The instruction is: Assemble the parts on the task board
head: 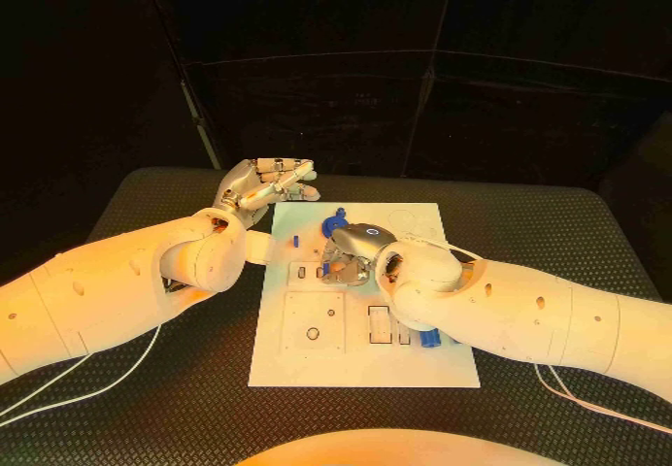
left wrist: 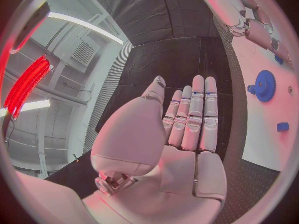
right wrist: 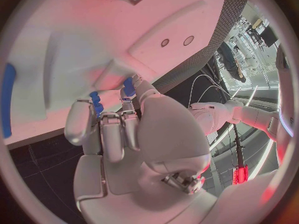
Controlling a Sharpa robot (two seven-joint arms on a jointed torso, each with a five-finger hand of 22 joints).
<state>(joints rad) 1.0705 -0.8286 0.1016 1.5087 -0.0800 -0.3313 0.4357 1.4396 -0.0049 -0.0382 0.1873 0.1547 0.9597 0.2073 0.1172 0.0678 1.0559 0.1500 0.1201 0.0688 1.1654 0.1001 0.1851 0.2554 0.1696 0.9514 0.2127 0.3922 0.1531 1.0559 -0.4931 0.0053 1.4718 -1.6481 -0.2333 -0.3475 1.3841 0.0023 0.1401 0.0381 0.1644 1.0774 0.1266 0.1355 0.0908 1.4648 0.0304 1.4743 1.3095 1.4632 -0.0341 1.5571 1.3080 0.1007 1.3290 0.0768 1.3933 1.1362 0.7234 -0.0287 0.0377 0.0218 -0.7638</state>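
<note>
The white task board (head: pixel 361 364) lies in the middle of the black table. My right hand (head: pixel 352 260) is raised over the board's middle, fingers curled in and pinching a small blue part (right wrist: pixel 96 103); most of the part is hidden by the fingers. A blue gear (head: pixel 336 223) stands on the board just beyond that hand. A small blue piece (head: pixel 297 239) lies to the gear's left. My left hand (head: pixel 263 184) hovers off the board's far left corner, fingers straight and apart, holding nothing. The gear (left wrist: pixel 264 85) and small piece (left wrist: pixel 283 126) also show in the left wrist view.
Another blue part (head: pixel 428 339) lies on the board's near right area, close under my right forearm (head: pixel 519 311); it shows as a long blue strip (right wrist: pixel 7 99) in the right wrist view. Rectangular recesses (head: pixel 314 320) mark the board's near half. Black table mat (head: pixel 168 388) surrounds the board.
</note>
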